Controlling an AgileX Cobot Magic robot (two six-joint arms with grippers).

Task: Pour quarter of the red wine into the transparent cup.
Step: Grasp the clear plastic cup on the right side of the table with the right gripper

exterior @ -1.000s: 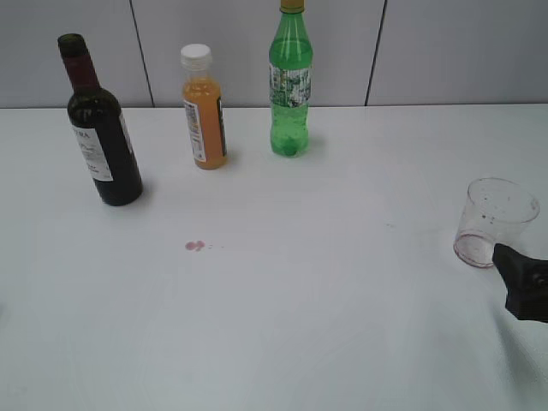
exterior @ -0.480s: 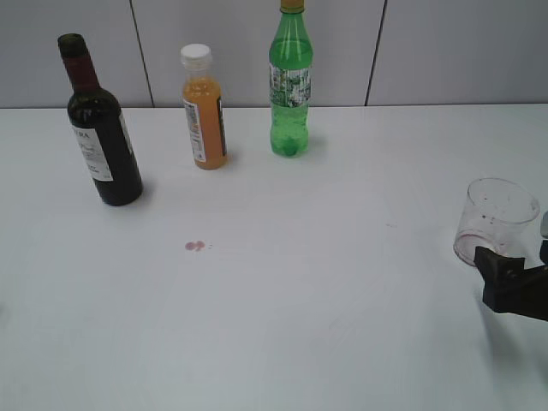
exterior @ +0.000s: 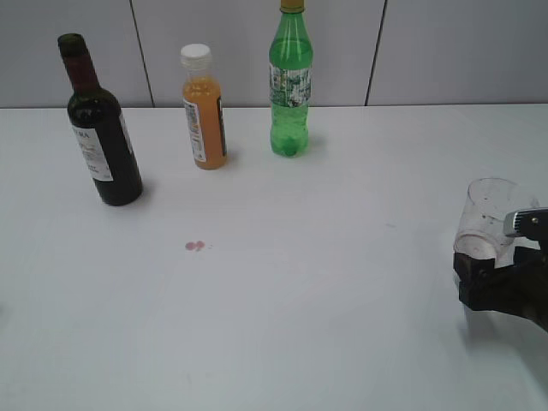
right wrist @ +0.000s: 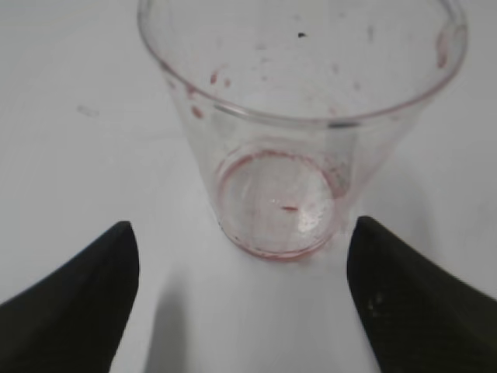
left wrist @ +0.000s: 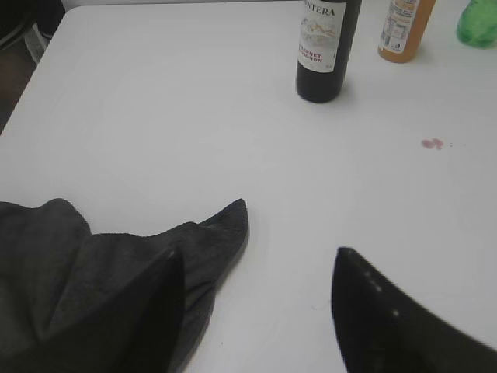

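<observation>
The dark wine bottle (exterior: 104, 137) with maroon neck foil and a white label stands upright at the far left; it also shows in the left wrist view (left wrist: 322, 54). The transparent cup (exterior: 486, 224) stands upright at the right edge, with reddish residue at its base (right wrist: 299, 155). My right gripper (exterior: 498, 272) is open, and the cup's base sits just between its fingertips (right wrist: 242, 229) without touching them. My left gripper (left wrist: 258, 252) is open and empty, high over the table, well short of the bottle. It is out of the exterior view.
An orange juice bottle (exterior: 204, 111) and a green soda bottle (exterior: 291, 86) stand at the back. A small red stain (exterior: 195, 246) marks the white table (exterior: 325, 282).
My right gripper has moved left and forward, from beside the cup to its base, now partly covering it in the exterior view. The bottles have not moved.
</observation>
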